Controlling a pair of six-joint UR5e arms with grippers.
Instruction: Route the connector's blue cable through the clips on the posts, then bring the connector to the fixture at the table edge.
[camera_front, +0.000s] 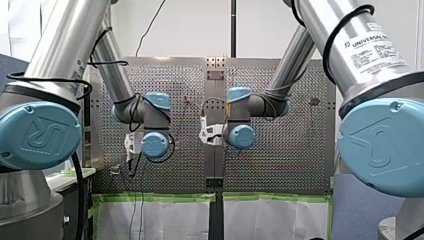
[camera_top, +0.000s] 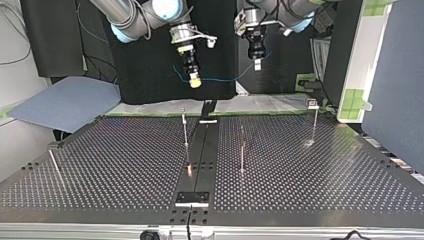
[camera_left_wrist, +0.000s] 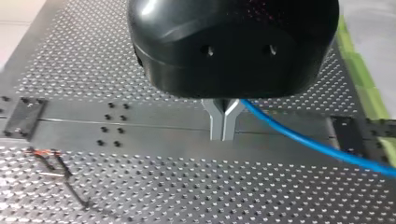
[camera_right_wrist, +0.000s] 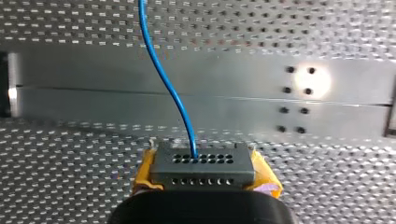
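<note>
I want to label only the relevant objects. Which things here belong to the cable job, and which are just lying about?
Belong to the job:
- connector, held in my right tool
- blue cable, held in my left tool
- posts
- fixture at the table edge

Just lying about:
- blue-grey sheet beside the table
- green tape

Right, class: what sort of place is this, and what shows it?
Most likely a robotics lab bench: a perforated metal table with thin posts, and two industrial arms, my right gripper shut on a connector, my left gripper on its blue cable.
</note>
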